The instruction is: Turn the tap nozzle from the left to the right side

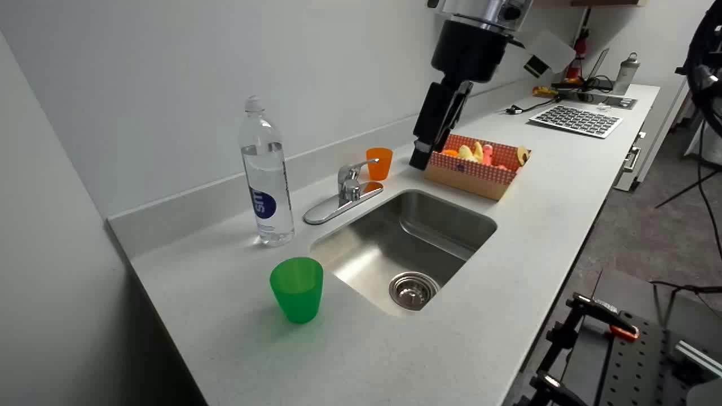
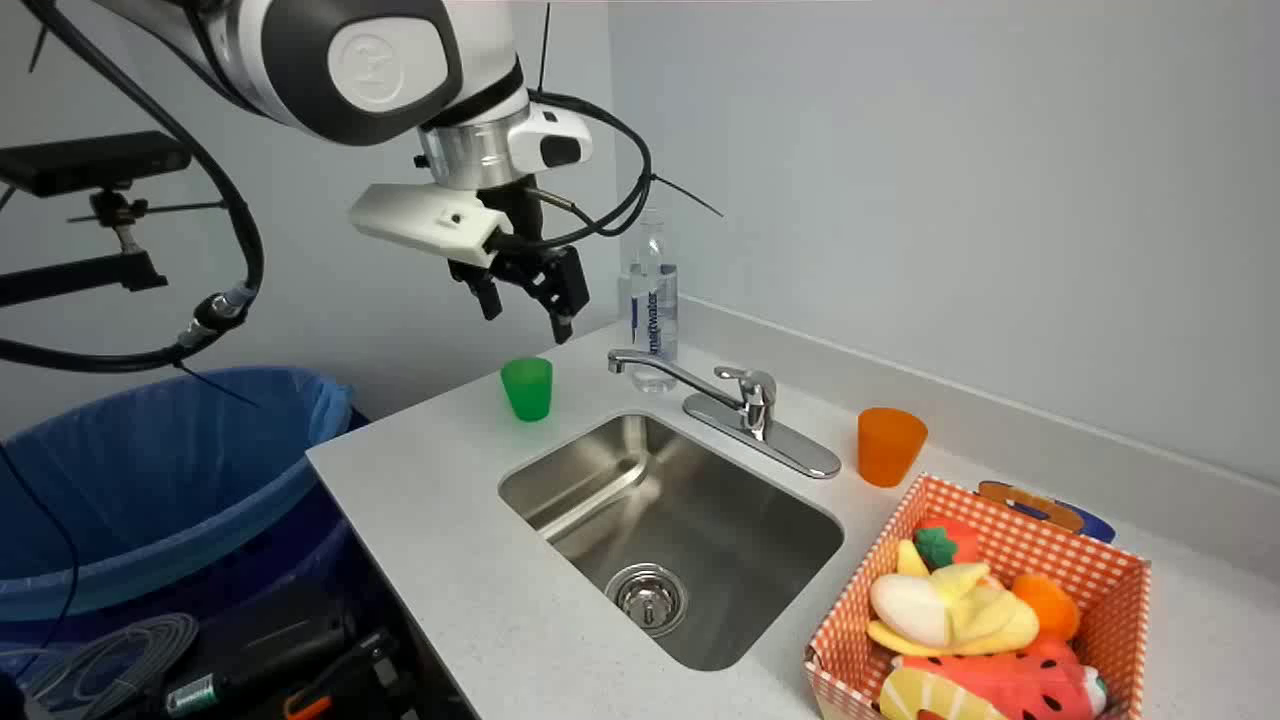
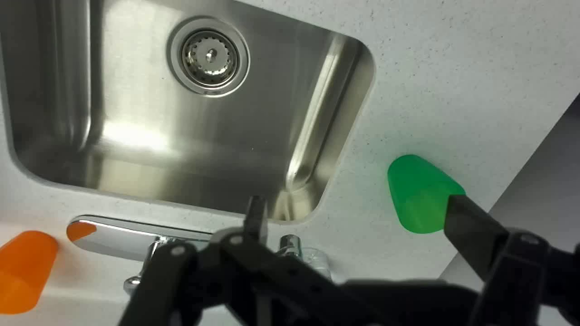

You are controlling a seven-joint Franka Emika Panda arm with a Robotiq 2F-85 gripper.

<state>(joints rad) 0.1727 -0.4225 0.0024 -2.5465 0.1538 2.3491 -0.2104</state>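
The tap nozzle (image 2: 682, 375) is a slim chrome spout. In an exterior view it reaches left from the faucet base (image 2: 765, 438), its tip in front of the bottle. It also shows foreshortened in an exterior view (image 1: 352, 190). In the wrist view only the nozzle's tip (image 3: 290, 243) shows, near the left finger; the rest is hidden behind the gripper. My gripper (image 2: 526, 325) is open and empty, in the air above the counter, apart from the nozzle. In the wrist view my gripper (image 3: 355, 200) has its fingers wide apart. It also shows side-on in an exterior view (image 1: 422, 157).
A clear water bottle (image 1: 266, 186) stands beside the faucet. A green cup (image 2: 527, 388) stands near the counter's end. An orange cup (image 2: 890, 447) and a checked box (image 2: 840, 640) of toy food stand on the faucet's other side. The steel sink (image 2: 700, 520) lies in front.
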